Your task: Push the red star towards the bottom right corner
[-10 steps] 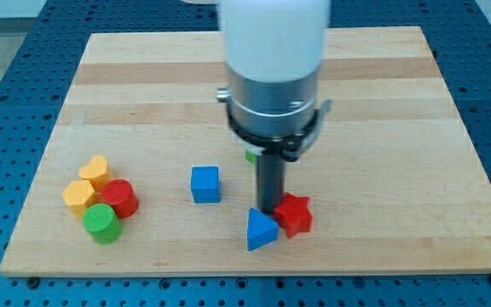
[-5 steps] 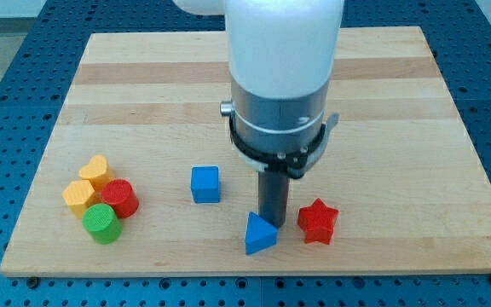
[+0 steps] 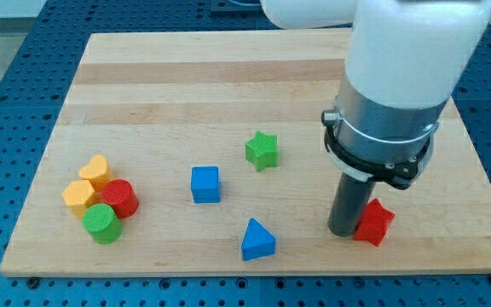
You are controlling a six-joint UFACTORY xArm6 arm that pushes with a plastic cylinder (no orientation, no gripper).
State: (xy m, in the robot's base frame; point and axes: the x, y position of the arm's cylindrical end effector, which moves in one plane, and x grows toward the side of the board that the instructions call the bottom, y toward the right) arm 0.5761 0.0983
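The red star (image 3: 374,223) lies near the board's bottom edge at the view's right. My tip (image 3: 342,232) touches its left side, and the rod hides part of the star. A blue triangle (image 3: 257,240) lies to the left of my tip, well apart from it. A green star (image 3: 262,151) sits near the board's middle.
A blue cube (image 3: 205,184) sits left of centre. At the view's bottom left, a yellow heart (image 3: 97,170), a yellow block (image 3: 79,197), a red cylinder (image 3: 119,198) and a green cylinder (image 3: 101,223) cluster together. The wooden board (image 3: 143,77) ends just below the red star.
My tip has moved to the view's right and pushed the red star right along the bottom edge. The blue triangle shifted slightly down-left. The green star is now uncovered.
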